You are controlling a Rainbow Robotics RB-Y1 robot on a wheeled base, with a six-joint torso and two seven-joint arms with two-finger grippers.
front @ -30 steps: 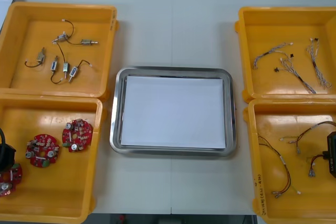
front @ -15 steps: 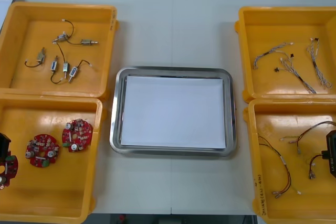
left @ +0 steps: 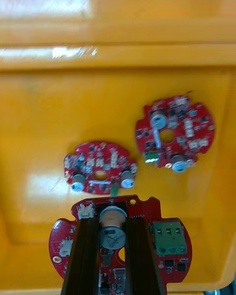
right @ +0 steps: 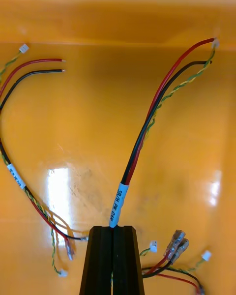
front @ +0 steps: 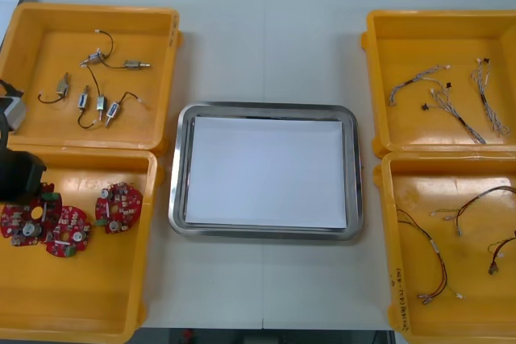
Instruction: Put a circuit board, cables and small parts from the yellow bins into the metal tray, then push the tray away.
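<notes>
As left gripper [left: 112,222] clamps a board [left: 147,208] at 8 o'clock for lifting, right gripper [right: 113,229] pinches a cable [right: 147,123].

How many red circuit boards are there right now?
3, all in the near left yellow bin: first board clamped in the left gripper, second board beside it, third board nearer the tray. None seem hidden.

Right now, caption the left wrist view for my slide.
Left gripper shut on a round red circuit board in a yellow bin, two more boards lying beyond.
</notes>
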